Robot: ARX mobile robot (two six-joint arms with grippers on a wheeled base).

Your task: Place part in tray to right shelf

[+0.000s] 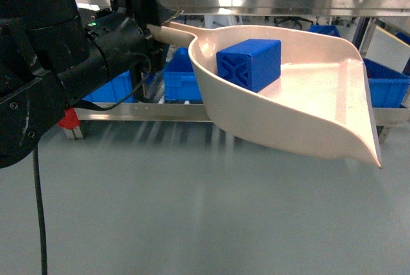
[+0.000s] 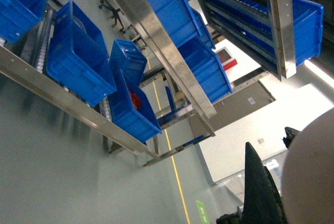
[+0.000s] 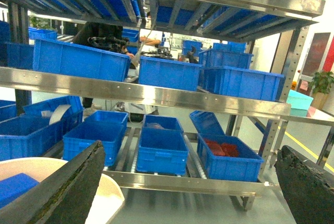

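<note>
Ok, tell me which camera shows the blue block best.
The head view: the blue block sits whole inside the tray, its X-ribbed face towards the camera. The right wrist view catches only a blue corner at the lower left edge. The left wrist view does not show it.

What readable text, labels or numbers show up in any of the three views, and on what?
No readable text in any view.
Green floor marking in the left wrist view: carries a white mark, too small and blurred to read.
Small plate on the grey wall panel: too small to read.
Blue part in the tray: only moulded X-shaped ribbing, no lettering.
Blue bins and shelf rail: no labels visible.
</note>
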